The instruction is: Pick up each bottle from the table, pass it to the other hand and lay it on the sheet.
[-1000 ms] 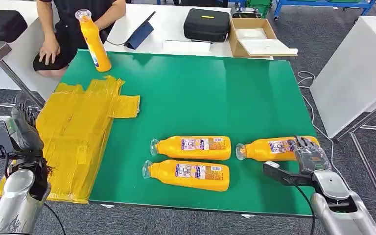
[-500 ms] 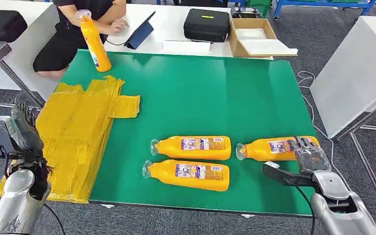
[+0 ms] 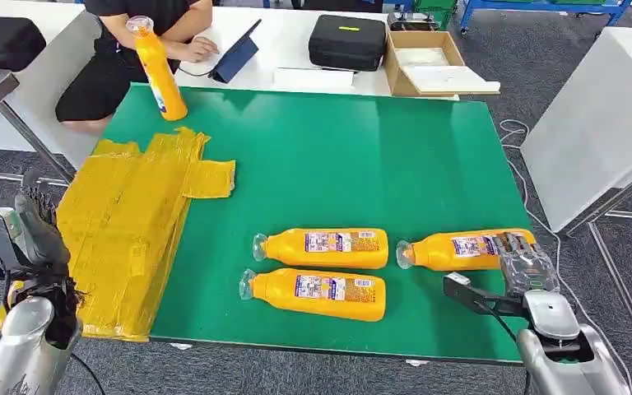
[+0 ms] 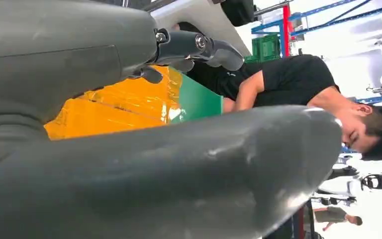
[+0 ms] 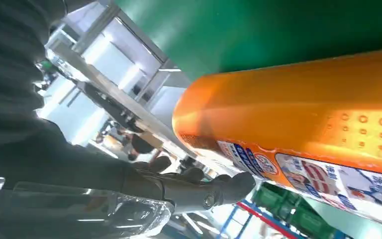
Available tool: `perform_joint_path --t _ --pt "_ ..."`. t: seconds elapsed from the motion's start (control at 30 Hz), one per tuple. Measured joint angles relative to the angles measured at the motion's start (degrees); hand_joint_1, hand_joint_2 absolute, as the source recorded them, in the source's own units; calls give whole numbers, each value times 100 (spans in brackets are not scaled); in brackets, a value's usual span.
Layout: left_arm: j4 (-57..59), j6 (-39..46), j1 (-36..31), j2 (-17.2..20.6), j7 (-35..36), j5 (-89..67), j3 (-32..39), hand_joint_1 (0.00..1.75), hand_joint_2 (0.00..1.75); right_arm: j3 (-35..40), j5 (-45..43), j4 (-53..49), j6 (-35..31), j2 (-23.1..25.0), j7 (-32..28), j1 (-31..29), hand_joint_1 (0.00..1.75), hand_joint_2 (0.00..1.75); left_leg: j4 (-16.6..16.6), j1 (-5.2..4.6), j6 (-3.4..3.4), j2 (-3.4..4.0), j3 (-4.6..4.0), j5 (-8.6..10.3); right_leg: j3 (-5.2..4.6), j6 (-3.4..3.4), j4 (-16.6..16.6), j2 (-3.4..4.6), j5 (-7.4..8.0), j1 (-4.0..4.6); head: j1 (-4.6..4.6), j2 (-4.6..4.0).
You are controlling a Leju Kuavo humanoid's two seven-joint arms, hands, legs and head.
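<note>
1. The rightmost bottle (image 3: 461, 248) lies on its side near the right edge of the green tabletop (image 3: 337, 164), cap pointing left.
2. The right hand (image 3: 520, 262) rests at that bottle's base end, fingers over its top; whether they actually clamp it I cannot tell.
3. Two more bottles lie side by side left of it, the upper (image 3: 322, 248) and the lower (image 3: 313, 294).
4. A fourth bottle (image 3: 158, 70) stands upright at the far left corner.
5. The yellow sheet (image 3: 127, 218) covers the tabletop's left edge.
6. The left hand (image 3: 37, 229) hovers just off that edge, fingers apart, holding nothing.
7. A person (image 3: 132, 41) sits beyond the far edge.
</note>
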Motion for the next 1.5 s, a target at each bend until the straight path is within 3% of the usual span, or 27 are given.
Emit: perform_joint_path --t 0.9,1.5 --pt "-35 -177 -20 -238 81 -208 61 0 0 -880 498 350 -765 690 -87 -60 0 175 0 -2 2 -1 0 2 1 1 0 -1 1 0 0 0" --pt "61 -273 -201 -365 52 -214 22 0 0 -763 509 319 -750 1073 -509 -160 0 175 0 -1 1 -1 0 5 1 1 1 0 1 0 0 0"
